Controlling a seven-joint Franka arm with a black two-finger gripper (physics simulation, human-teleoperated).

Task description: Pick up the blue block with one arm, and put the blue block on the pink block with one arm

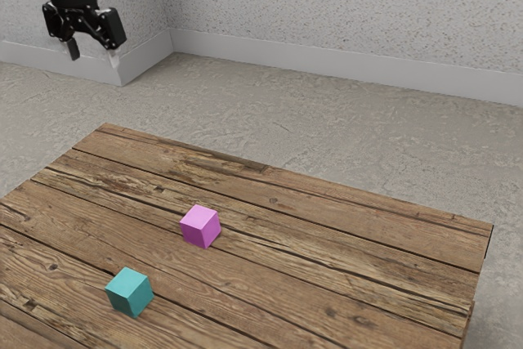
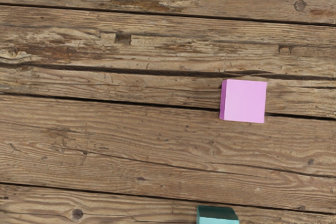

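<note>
A teal-blue block rests on the wooden table near its front, at the exterior view's lower left. The pink block sits a short way behind it and to the exterior view's right, apart from it. My gripper hangs high above the table's far left corner, open, with nothing between its fingers. From the wrist camera I look straight down on the planks: the pink block lies flat on them, and the top edge of the blue block shows some distance from it.
The table's right edge drops to a speckled grey floor. A white wall base runs behind, with a corner jutting out under the gripper. Bare planks surround both blocks.
</note>
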